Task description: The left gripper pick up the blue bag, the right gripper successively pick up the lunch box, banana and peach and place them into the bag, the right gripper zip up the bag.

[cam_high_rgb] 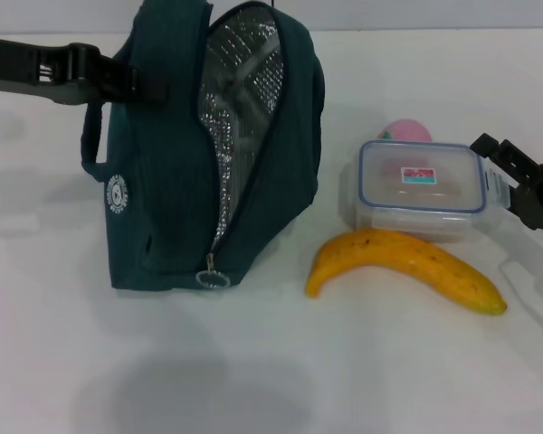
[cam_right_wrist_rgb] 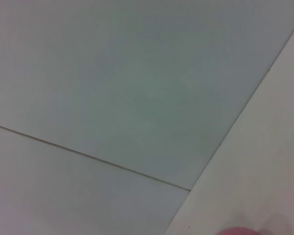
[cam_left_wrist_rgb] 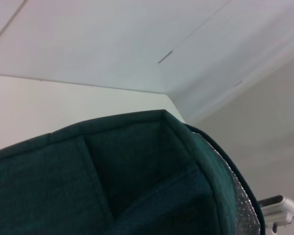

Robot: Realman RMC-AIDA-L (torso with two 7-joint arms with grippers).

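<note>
The blue bag (cam_high_rgb: pixel 163 181) stands upright on the white table, its flap open and the silver lining showing. My left gripper (cam_high_rgb: pixel 143 84) is shut on the bag's upper left side by the loop handle. The bag's fabric fills the lower part of the left wrist view (cam_left_wrist_rgb: pixel 112 181). The lunch box (cam_high_rgb: pixel 423 187) lies on the table to the right of the bag. The peach (cam_high_rgb: pixel 405 132) sits just behind the box, and a bit of it shows in the right wrist view (cam_right_wrist_rgb: pixel 237 231). The banana (cam_high_rgb: pixel 403 267) lies in front of the box. My right gripper (cam_high_rgb: pixel 505 181) is open at the box's right end.
The zipper's ring pull (cam_high_rgb: pixel 213 278) hangs at the bag's lower front. The white table (cam_high_rgb: pixel 253 380) stretches in front of the bag and the banana. A wall rises behind the table.
</note>
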